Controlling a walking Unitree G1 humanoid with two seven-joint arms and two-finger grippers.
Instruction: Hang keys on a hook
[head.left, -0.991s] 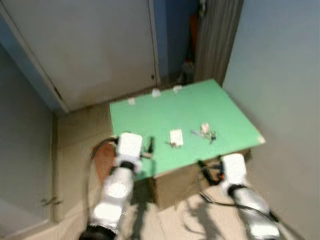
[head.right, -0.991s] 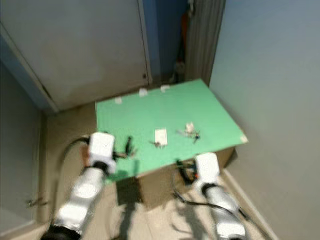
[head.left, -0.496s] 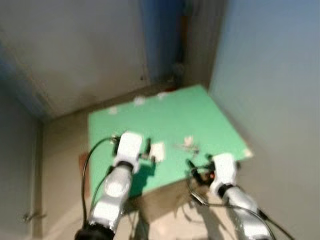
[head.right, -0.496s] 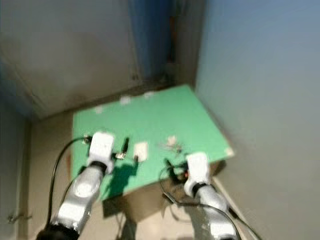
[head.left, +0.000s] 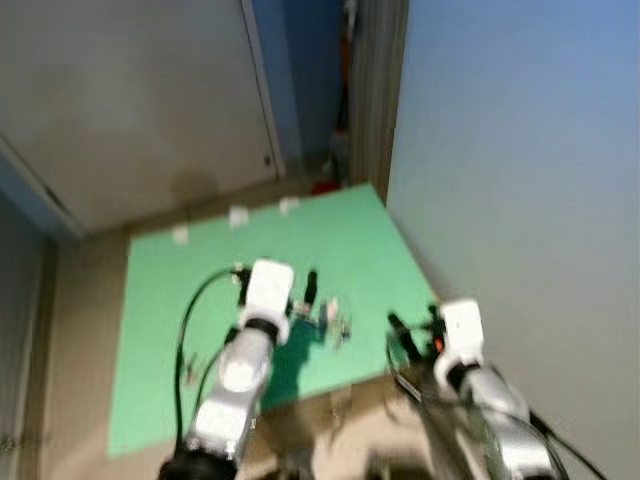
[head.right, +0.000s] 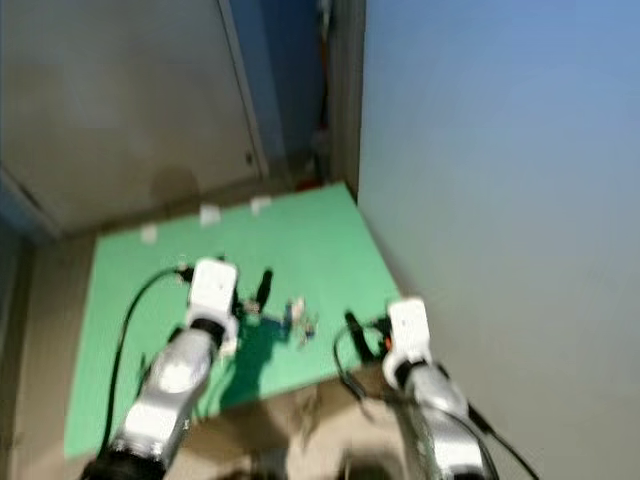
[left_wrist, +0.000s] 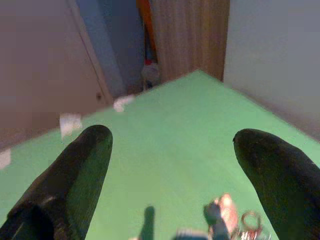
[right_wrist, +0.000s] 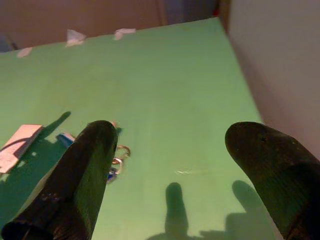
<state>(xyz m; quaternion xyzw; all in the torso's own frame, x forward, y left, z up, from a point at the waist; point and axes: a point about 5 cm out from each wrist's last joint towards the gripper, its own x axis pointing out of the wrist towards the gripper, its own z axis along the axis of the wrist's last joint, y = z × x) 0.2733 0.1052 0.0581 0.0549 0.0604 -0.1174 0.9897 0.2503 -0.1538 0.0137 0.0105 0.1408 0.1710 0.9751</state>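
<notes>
- Keys lie on the green tabletop, near its front edge.
- Left gripper hovers just left of them, fingers apart.
- Right gripper, fingers spread, hangs at the front right corner beside the wall.

The desk was plain bright green, with small white paper scraps near its far edge and a white card lying on it. The keys showed silver rings with a bit of blue, and both arms were silver-white with black fingers. The wall was pale blue-grey, the door off-white, and the floor tan.
</notes>
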